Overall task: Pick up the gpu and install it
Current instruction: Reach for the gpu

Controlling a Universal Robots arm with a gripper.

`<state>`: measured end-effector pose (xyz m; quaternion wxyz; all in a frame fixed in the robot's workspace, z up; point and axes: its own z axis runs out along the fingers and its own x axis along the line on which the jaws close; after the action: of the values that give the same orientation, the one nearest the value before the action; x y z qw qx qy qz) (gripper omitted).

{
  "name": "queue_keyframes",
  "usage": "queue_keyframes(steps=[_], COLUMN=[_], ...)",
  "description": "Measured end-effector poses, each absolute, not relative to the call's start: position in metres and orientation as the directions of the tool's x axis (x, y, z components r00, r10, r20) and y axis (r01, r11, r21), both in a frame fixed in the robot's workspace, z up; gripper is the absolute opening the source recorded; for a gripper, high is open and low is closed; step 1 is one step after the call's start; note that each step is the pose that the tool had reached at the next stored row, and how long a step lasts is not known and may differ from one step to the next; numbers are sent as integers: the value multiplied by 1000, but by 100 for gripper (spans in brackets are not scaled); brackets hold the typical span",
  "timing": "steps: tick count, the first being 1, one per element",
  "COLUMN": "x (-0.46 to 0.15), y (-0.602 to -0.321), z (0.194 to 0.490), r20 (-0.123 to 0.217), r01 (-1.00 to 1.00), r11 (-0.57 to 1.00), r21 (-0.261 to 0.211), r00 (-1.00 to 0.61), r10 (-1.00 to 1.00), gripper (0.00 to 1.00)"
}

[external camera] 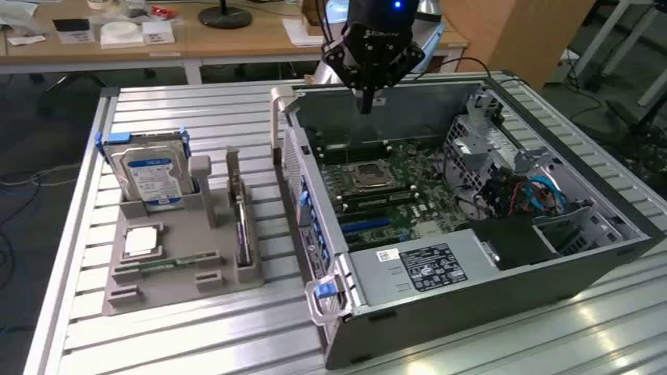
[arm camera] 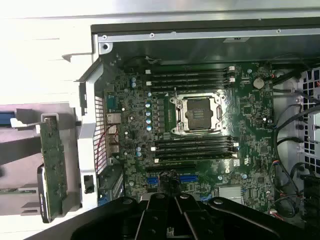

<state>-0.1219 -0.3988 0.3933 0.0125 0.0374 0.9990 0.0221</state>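
The slatted aluminium counter [external camera: 187, 109] carries an open grey metal computer case [external camera: 501, 305], its green motherboard [external camera: 407, 183] below the jaws. The thin dark gpu card [external camera: 242, 226] stands on edge in a grey plastic holder [external camera: 172, 273] outside the case, well apart from the jaws, which are pressed together and empty.

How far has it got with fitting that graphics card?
Nothing looks done yet. The gpu stands in its grey holder on the table, beside the open computer case. The jaws hang shut and empty above the motherboard. Picking the card up and seating it are both left.
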Motion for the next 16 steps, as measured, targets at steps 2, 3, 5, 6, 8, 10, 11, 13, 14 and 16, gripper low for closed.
queue_keyframes(steps=[2, 3, 5, 6, 8, 10, 11, 13, 14, 16], x=[-122, -122, -122, -122, -122, -122, -122, -123, -123, -126], y=[-399, -399, -399, -399, -399, -399, -399, -399, -399, -399], z=[393, 393, 393, 393, 393, 393, 393, 393, 393, 393], r20=[-23, -23, -23, -23, -23, -23, -23, -23, -23, -23], r01=[74, 74, 74, 74, 74, 74, 74, 74, 74, 74], r11=[996, 996, 996, 996, 996, 996, 996, 996, 996, 996], r21=[45, 45, 45, 45, 45, 45, 45, 45, 45, 45], r00=[-997, -997, -997, -997, -997, -997, -997, -997, -997, -997], r10=[75, 75, 75, 75, 75, 75, 75, 75, 75, 75], gripper=[11, 11, 11, 11, 11, 11, 11, 11, 11, 11])
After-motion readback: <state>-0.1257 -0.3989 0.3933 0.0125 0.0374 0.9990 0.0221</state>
